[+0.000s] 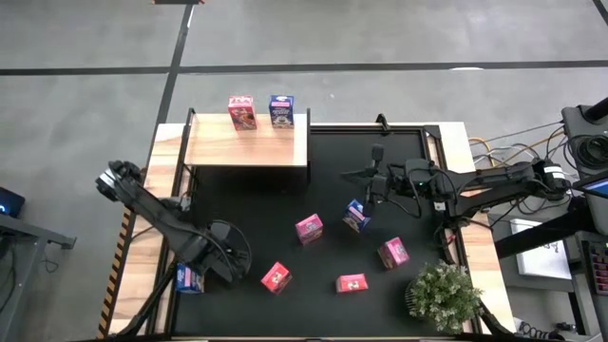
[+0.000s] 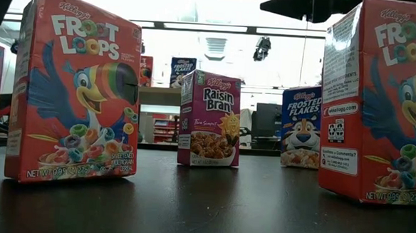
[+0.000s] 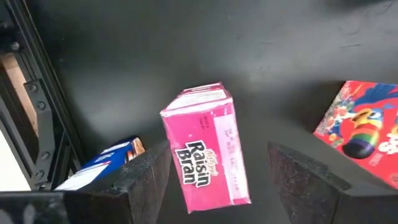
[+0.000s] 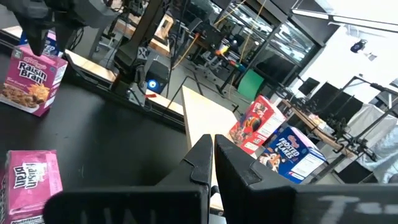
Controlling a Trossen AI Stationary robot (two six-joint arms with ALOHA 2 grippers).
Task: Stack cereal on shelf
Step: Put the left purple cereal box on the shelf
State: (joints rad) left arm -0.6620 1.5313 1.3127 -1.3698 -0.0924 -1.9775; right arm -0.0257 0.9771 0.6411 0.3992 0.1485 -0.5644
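Shelf (image 1: pixel 249 150) front bare; two boxes (image 1: pixel 261 112) crowd back edge.

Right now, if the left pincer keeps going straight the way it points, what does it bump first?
Most likely the pink cardboard Raisin Bran box: it stands on the black mat right between the open left pincer fingers, though the depth is hard to judge.

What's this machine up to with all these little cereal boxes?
It is moving small cereal boxes onto a wooden shelf, where two boxes already stand. The left gripper is open above a pink Raisin Bran box near the table's front left. The right gripper is shut and holds nothing, hovering over the mat's middle. Several more boxes sit scattered on the black mat.
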